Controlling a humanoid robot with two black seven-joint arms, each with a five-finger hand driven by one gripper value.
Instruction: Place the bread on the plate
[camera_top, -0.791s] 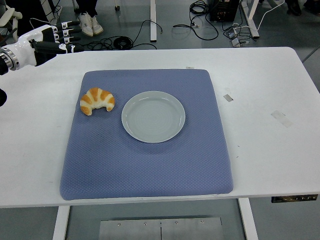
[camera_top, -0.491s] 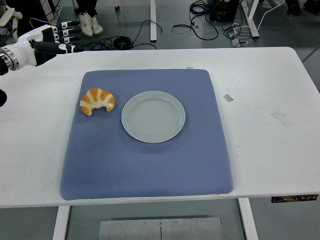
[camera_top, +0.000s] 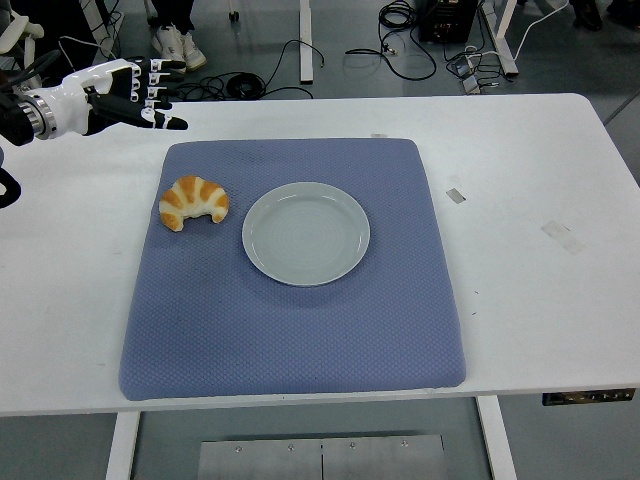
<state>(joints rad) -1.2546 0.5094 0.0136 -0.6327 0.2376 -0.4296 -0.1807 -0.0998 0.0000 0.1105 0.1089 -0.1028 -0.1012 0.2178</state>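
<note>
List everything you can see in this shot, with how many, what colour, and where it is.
croissant: one, golden brown, on the mat's left part, just left of the plate, apart from it
plate: one, pale grey, empty, mid-mat
mat: one, blue-grey, centre of the table
table: one, white
tape scraps: a few, grey, on the table's right side
cables: several, black, on the floor beyond the table
left hand: one, black and white, fingers spread, above the table's far left corner, holding nothing

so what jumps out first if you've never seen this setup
A golden croissant lies on the left part of a blue mat, just left of an empty pale plate at the mat's middle. At upper left, the left hand hovers over the white table, fingers spread, holding nothing.
</note>
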